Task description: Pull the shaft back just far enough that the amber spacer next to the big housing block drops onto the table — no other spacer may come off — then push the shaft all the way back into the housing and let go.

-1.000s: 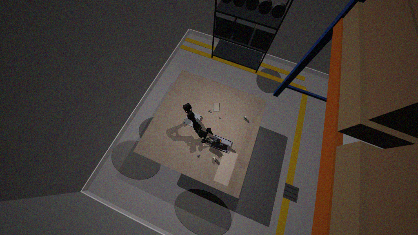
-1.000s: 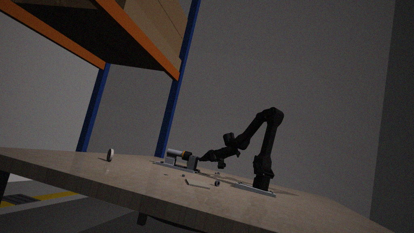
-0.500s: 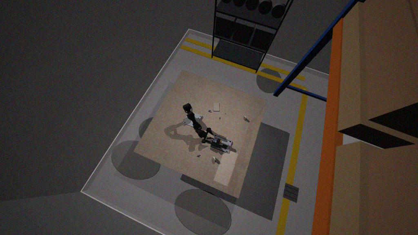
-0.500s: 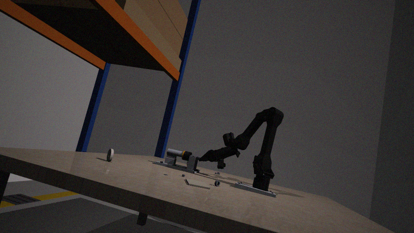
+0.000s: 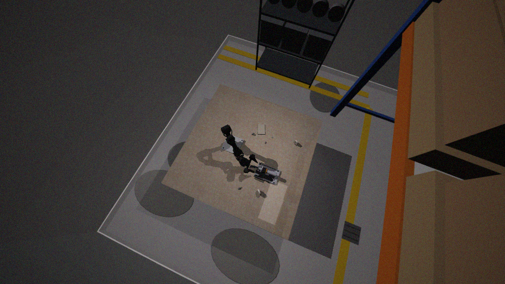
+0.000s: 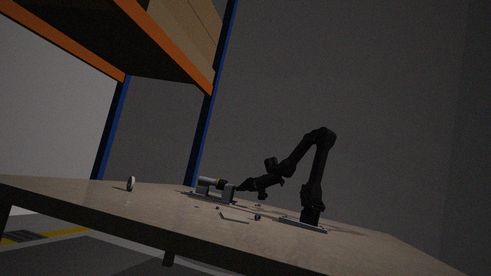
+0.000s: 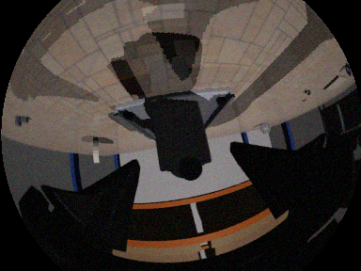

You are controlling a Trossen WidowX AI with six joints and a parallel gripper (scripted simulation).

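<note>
My gripper (image 5: 254,169) (image 6: 236,188) (image 7: 185,155) is open, with its fingers on either side of the shaft's round end (image 7: 190,168). The shaft's free end sticks out of the near support block (image 6: 228,193) (image 7: 176,129) towards me. Nothing is held between the fingers. In the exterior view, an amber spacer (image 6: 217,182) sits on the shaft between the pale housing cylinder (image 6: 206,180) and a dark spacer (image 6: 223,183). The housing cylinder lies over its grey block (image 6: 202,189). The shaft between the spacers is hidden, and the wrist view shows no spacers.
A pale upright ring (image 5: 296,142) (image 6: 130,183) stands away from the fixture. Another pale piece (image 5: 258,193) (image 7: 96,156) stands on the fixture's other side. A flat plate (image 5: 261,129) (image 6: 234,219), a small grey ring (image 5: 253,134) (image 6: 257,216) and small loose parts lie on the table.
</note>
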